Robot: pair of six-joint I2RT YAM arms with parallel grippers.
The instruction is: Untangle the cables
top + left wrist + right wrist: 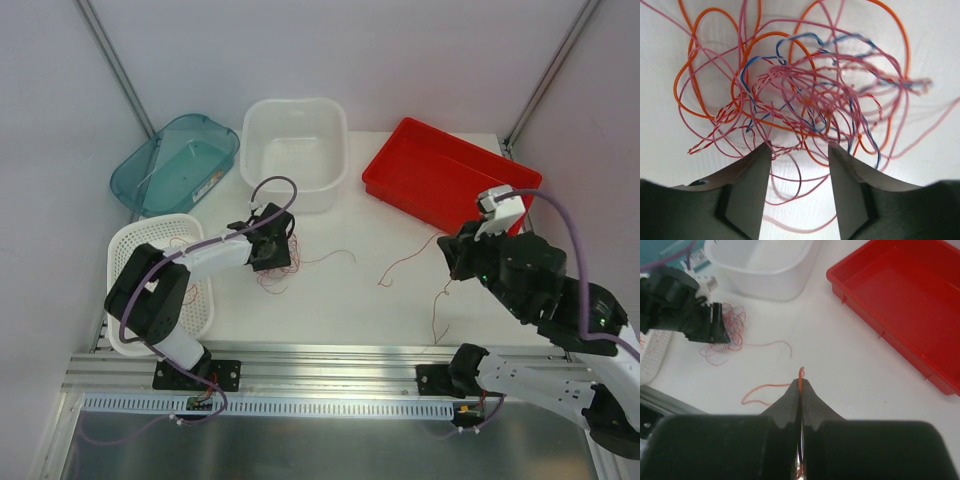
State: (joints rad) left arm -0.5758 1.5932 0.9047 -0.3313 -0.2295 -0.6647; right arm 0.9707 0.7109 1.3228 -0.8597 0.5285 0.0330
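Observation:
The cables form a tangle (273,272) of orange, pink and blue hair-thin wires left of the table's middle. In the left wrist view the tangle (810,95) lies just ahead of my open left gripper (799,146), with a few pink loops between the jaws. From above, the left gripper (270,250) hovers at the tangle's far edge. My right gripper (800,382) is shut on one orange wire (800,374) that pokes out past the fingertips. From above, the right gripper (453,258) sits at the right, with thin red strands (404,262) on the table beside it.
A white tub (295,150) stands at the back middle, a red tray (450,175) at the back right and a teal bin (175,160) at the back left. A white basket (135,250) sits at the left edge. A metal rail (330,375) runs along the front.

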